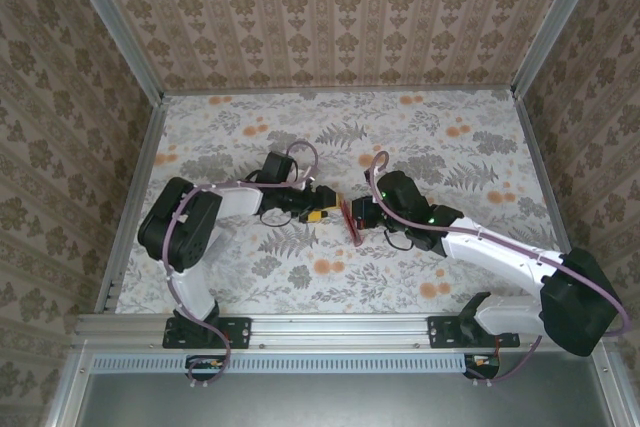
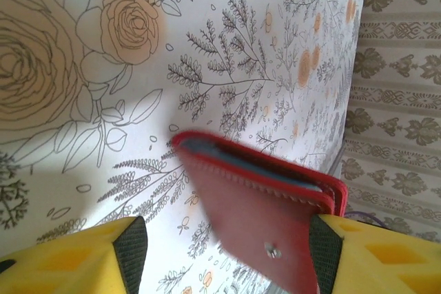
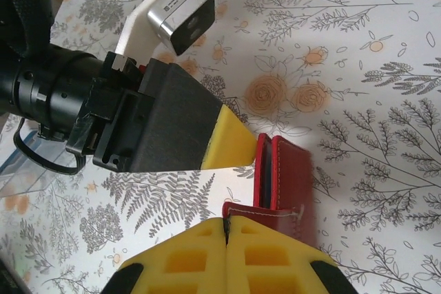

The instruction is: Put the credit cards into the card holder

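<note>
Here, right gripper (image 3: pixel 226 225) pinching holder (image 3: pixel 289 170), left gripper (image 2: pixel 227 247) spread, maybe touching

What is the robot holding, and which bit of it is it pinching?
The right end effector pinches the red card holder by one flap's stitched edge.

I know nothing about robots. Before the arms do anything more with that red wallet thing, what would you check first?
1. Right gripper pinching the red card holder: ok, jaws shut on its edge.
2. Left gripper open: ok, yellow fingers apart either side of the holder.
3. Left fingers clear of the holder: cannot tell; one pad sits right against it.
4. Card inside: cannot tell; a grey-blue strip between the red covers could be card or pocket.
5. Holder lifted off the table: cannot tell.
</note>
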Motion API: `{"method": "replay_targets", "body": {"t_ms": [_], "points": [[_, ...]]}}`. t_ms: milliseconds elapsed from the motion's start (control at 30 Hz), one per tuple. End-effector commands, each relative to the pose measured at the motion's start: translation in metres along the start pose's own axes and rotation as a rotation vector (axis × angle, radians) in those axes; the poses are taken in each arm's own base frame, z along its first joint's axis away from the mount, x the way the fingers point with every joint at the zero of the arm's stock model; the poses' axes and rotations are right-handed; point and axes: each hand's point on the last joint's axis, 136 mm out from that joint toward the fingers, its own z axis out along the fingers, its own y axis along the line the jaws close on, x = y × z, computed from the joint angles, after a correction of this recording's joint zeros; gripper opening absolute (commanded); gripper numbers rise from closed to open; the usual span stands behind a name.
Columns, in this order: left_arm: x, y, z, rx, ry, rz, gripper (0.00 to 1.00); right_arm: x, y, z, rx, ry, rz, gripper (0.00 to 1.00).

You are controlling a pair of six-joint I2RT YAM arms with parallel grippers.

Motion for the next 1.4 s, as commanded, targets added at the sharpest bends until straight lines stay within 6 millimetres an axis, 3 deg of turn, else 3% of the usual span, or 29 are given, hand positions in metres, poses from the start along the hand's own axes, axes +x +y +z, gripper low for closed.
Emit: {"method": "replay_targets", "body": {"t_ms": [0, 200, 433, 733, 1100, 1233, 1367], "points": [[0.004, -0.002, -0.008, -0.011, -0.002, 0.02, 0.66, -0.007, 0.01, 0.002, -0.051, -0.015, 0.012, 0.0], [0.008, -0.001, -0.006, 0.003, 0.002, 0.007, 0.66, 0.004, 0.007, 0.009, -0.059, 0.015, 0.041, 0.0], [0.011, 0.011, -0.01, -0.072, 0.011, 0.02, 0.61, 0.006, -0.02, 0.0, 0.029, -0.003, 0.064, 0.0], [0.02, 0.014, -0.006, -0.112, 0.031, 0.044, 0.56, 0.021, -0.105, -0.018, 0.173, 0.02, 0.26, 0.0], [0.027, 0.014, 0.018, -0.152, 0.084, 0.079, 0.54, 0.068, -0.196, -0.03, 0.549, 0.146, 0.446, 0.0], [0.028, 0.016, 0.014, -0.183, 0.081, 0.087, 0.47, 0.072, -0.2, -0.027, 0.56, 0.161, 0.457, 0.0], [0.026, 0.016, 0.02, -0.17, 0.093, 0.078, 0.43, 0.062, -0.186, -0.018, 0.452, 0.131, 0.446, 0.0]]}}
